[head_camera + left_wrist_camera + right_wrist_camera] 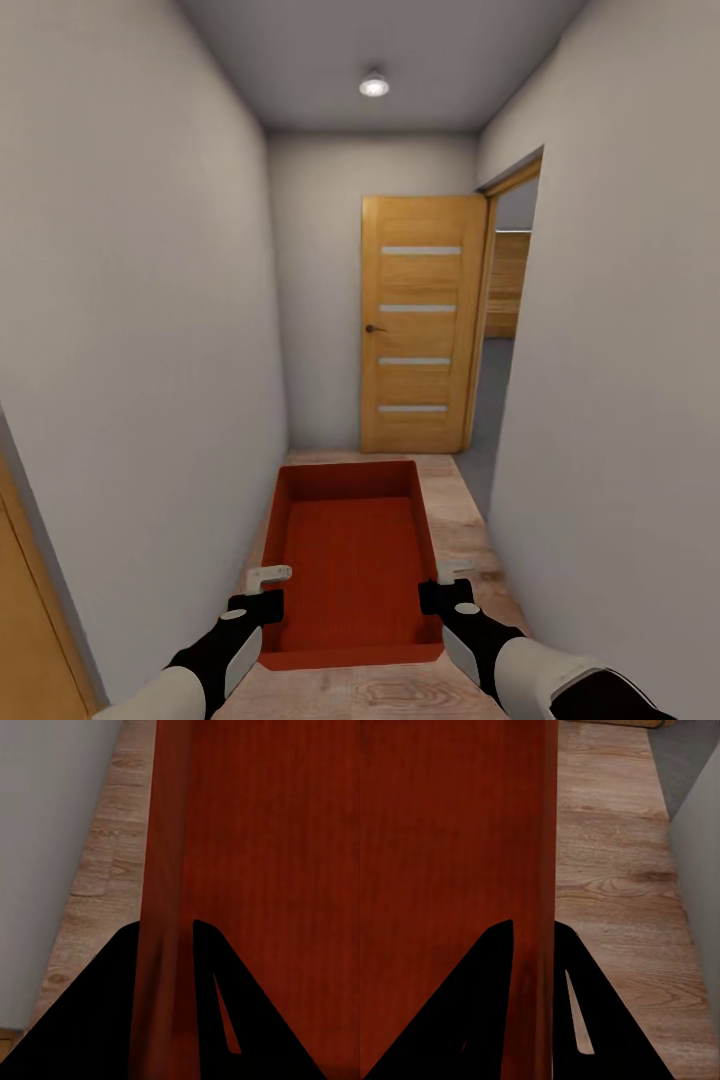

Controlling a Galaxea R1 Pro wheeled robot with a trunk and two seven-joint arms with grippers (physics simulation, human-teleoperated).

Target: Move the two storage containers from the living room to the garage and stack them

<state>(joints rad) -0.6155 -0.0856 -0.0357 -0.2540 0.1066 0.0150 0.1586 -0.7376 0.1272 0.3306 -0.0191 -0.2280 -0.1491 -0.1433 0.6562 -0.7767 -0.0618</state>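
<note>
Carrying one storage container (352, 560) down a narrow hallway: I have left gripper (268, 585) clamped over its left wall, right gripper (447, 580) clamped over its right wall; wooden door (422, 325) ahead, wood-plank floor (470, 520) beneath

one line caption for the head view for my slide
Both grippers, left and right, carry an orange-red storage container down a hallway.
</note>
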